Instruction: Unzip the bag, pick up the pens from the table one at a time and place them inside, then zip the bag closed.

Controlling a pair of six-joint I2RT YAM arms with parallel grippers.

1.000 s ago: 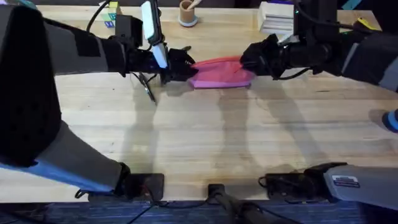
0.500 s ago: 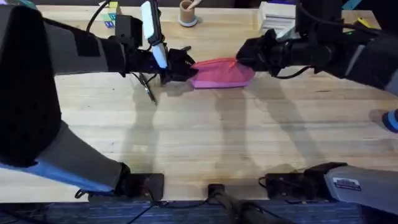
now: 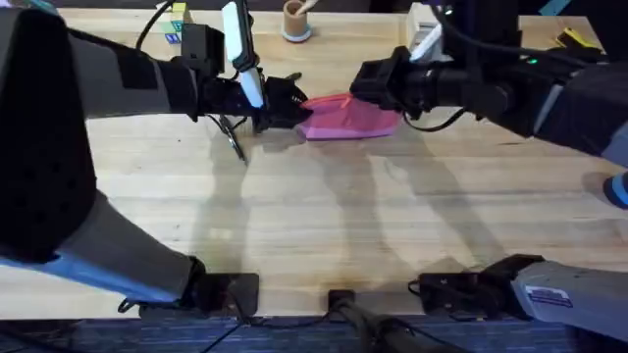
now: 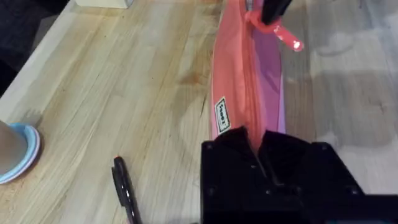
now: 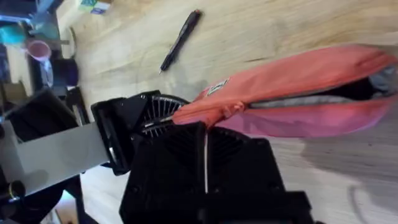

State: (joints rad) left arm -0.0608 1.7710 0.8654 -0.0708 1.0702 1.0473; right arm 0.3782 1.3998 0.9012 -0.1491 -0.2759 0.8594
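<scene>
Your left jaws (image 4: 258,146) are clamped on the bag (image 3: 348,117) end, the right jaws (image 5: 205,140) on its zipper pull (image 5: 225,109); pull unevenly and the pull may slip free.

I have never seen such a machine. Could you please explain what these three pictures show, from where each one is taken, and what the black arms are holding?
These are two robot arms at a wooden table, each ending in a two-finger gripper. One picture comes from a camera above the table. The other two come from small cameras on each arm's wrist, looking past its own fingers. In the overhead view, the left gripper pinches one end of a pink zippered bag. The right gripper is over the bag's top edge; its wrist view shows it closed on the zipper, with the bag open behind it. One black pen lies on the table beside the bag.
</scene>
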